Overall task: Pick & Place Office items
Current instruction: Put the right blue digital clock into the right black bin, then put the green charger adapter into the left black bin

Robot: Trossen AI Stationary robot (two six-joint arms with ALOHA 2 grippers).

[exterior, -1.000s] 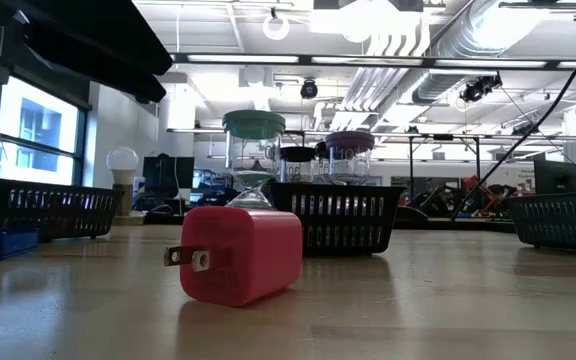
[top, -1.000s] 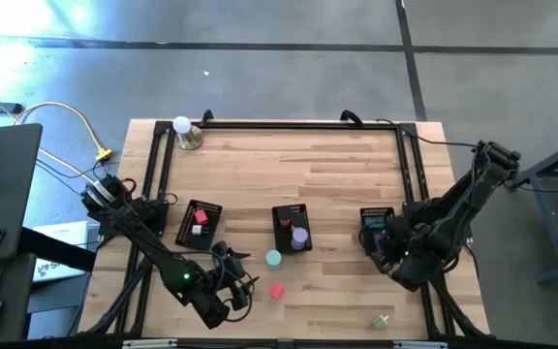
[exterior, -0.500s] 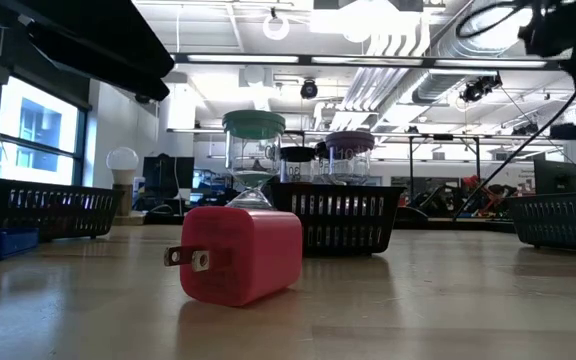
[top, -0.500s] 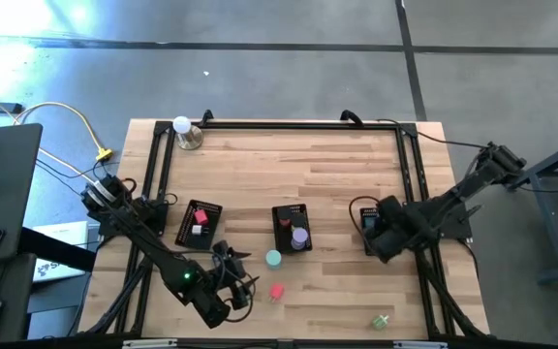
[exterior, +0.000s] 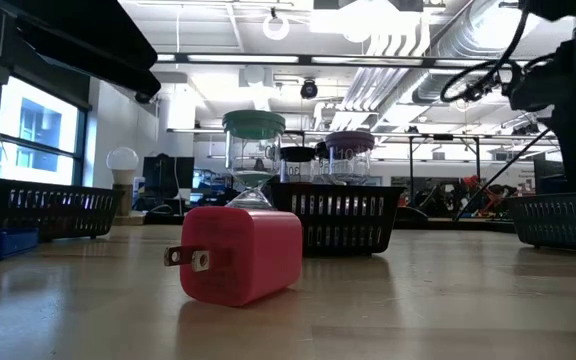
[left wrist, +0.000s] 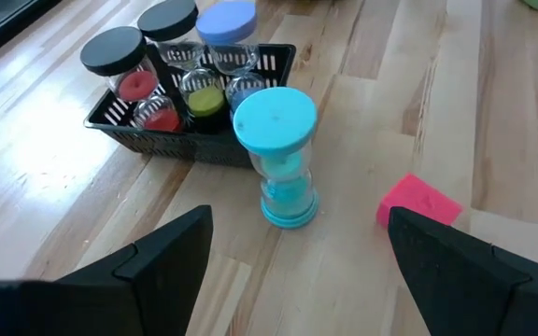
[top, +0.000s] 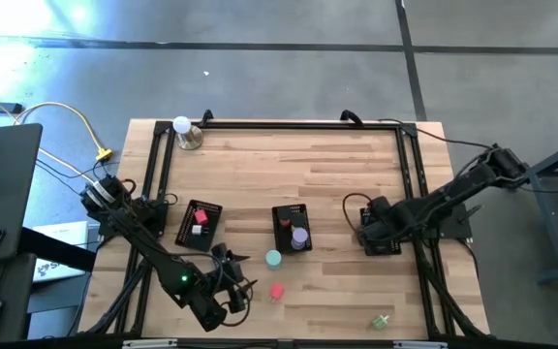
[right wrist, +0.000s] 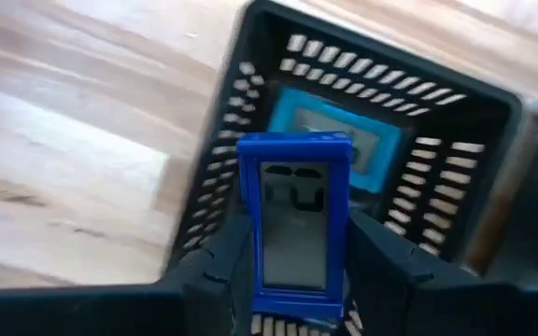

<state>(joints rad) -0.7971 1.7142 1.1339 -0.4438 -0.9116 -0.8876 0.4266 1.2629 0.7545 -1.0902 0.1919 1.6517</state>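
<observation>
My right gripper (top: pixel 368 229) hangs over the right black mesh tray (top: pixel 384 246) and is shut on a dark blue timer (right wrist: pixel 294 224) with a grey display. A teal item (right wrist: pixel 381 149) lies in that tray. My left gripper (top: pixel 229 291) is open near the table's near edge. Ahead of its fingers stand a teal hourglass (left wrist: pixel 278 154) and a pink plug block (left wrist: pixel 418 201), both resting on the wood. The pink block (exterior: pixel 238 255) stands in the foreground of the low view. A green bit (top: pixel 381 321) lies near the near edge. My right gripper pinches the blue timer between its two fingers (right wrist: pixel 215 266), one on each long side edge (right wrist: pixel 247 245), along its lower half. The timer lies along the fingers, display facing the wrist camera. It is lifted clear above the tray's opening.
The middle tray (top: pixel 281 213) holds hourglasses with black and purple caps (left wrist: pixel 227 19). The left tray (top: pixel 188 237) holds red and white pieces. A white ball on a metal base (top: pixel 184 131) stands at the far left corner. Black rails (top: pixel 289 124) frame the table.
My right gripper has moved from the table's near right part toward the far and left, ending over the right tray, carrying the blue timer. In the low view its arm has come in at the right. The left arm has kept still.
</observation>
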